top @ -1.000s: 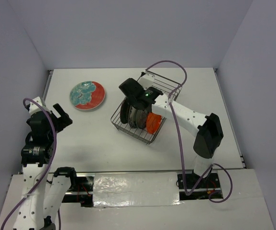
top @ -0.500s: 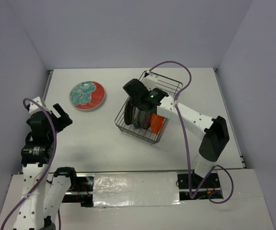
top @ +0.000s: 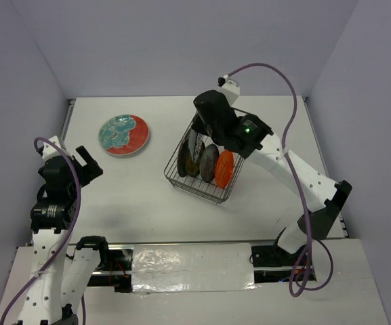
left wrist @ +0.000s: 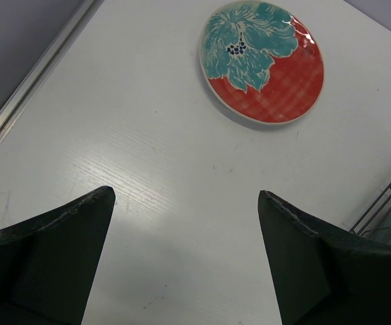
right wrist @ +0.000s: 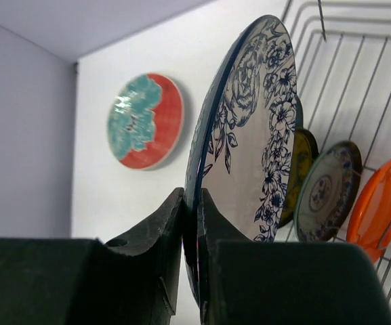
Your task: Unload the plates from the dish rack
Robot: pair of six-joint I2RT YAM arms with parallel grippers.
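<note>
My right gripper (right wrist: 192, 203) is shut on the rim of the blue-and-white patterned plate (right wrist: 249, 135), which it holds on edge over the left end of the dish rack (top: 202, 186). From above, that plate (top: 190, 144) shows just below the gripper (top: 202, 132). A mustard-yellow plate (right wrist: 302, 169), a grey-blue plate (right wrist: 327, 189) and an orange plate (right wrist: 381, 203) stand upright in the rack. The red-and-teal plate (top: 123, 135) lies flat on the table at the back left. My left gripper (left wrist: 185, 203) hangs open over bare table, short of that plate (left wrist: 263, 61).
The dish rack's wire corner (left wrist: 385, 203) shows at the right edge of the left wrist view. A metal rail (top: 68, 118) runs along the table's left edge. Grey walls close in the table at the back and sides.
My right gripper has closed on the patterned plate and drawn it up and back out from among the other plates. The rack shifted slightly to the right. The left arm has not moved.
</note>
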